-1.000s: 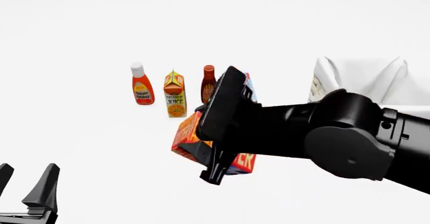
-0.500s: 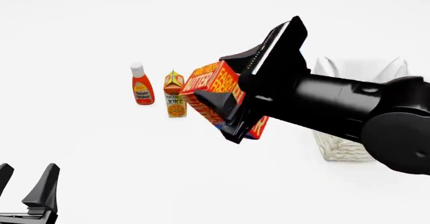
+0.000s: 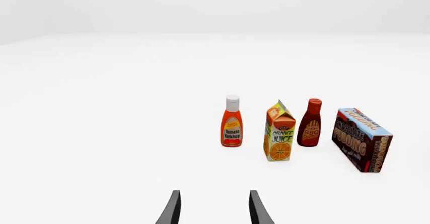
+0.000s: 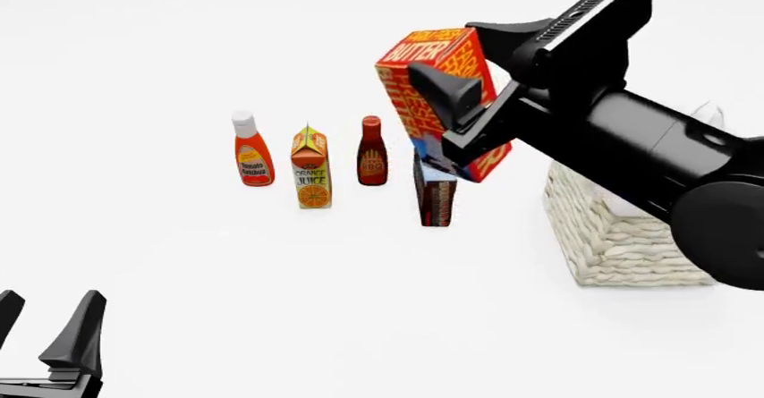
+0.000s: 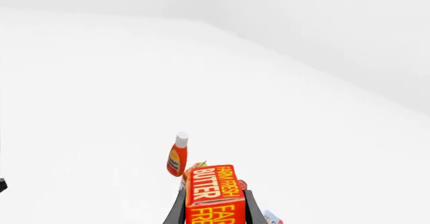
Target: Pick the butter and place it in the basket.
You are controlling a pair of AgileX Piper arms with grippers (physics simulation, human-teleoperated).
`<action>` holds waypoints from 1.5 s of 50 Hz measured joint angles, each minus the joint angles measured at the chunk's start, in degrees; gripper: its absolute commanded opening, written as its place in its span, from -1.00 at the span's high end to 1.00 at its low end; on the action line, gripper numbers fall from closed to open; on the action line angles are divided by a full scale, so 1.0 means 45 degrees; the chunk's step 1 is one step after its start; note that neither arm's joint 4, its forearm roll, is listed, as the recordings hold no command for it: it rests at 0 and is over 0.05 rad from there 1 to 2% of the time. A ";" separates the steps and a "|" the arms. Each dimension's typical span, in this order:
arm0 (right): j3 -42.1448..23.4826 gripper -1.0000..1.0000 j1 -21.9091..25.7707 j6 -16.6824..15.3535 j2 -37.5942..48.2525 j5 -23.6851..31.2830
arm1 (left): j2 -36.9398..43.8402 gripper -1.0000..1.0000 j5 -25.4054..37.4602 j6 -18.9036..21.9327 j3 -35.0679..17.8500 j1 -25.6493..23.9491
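While the right gripper (image 4: pixel 460 116) is raised well above the table (image 4: pixel 179 273), its two black fingers are clamped on opposite faces of the butter (image 4: pixel 432 85), and the box is carried clear of every surface. From the front, the red-orange box is tilted, its "BUTTER" end uppermost, and it hangs in front of the upper part of the chocolate pudding box (image 4: pixel 436 197), which stands on the table behind it. In the right wrist view the butter (image 5: pixel 215 194) sits squarely between the two fingers (image 5: pixel 176 211), yellow lettering facing the camera.

The basket (image 4: pixel 615 237) stands on the table at the right, near the pudding box but apart from it; the right arm crosses in front of its upper part, so only the woven wall and a sliver of white liner show. The butter is to the left of the basket, not over it.

Left of the pudding box, three items stand upright in a loose row: the BBQ sauce bottle (image 4: pixel 371 152), the orange juice carton (image 4: pixel 310 167) and the ketchup bottle (image 4: pixel 250 150). None touches another.

The left gripper (image 4: pixel 48 335) is low at the near left of the table, its fingers apart with nothing between them. Its wrist view looks across bare table toward the same row of groceries.
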 measured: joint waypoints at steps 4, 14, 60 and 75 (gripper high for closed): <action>0.0020 1.00 -0.0310 0.0070 0.0045 -0.0243 | 0.0000 -1.00 0.0000 0.0000 0.0000 0.0000; -0.0161 1.00 -0.1098 0.0100 0.0153 -0.0385 | 0.0000 -1.00 0.0000 0.0000 0.0000 0.0000; 0.1439 1.00 -0.5257 0.1554 -0.0669 -0.3237 | 0.0000 -1.00 0.0000 0.0000 0.0000 0.0000; 0.2213 1.00 -0.6673 0.2343 -0.0345 -0.5024 | 0.0000 -1.00 0.0000 0.0000 0.0000 0.0000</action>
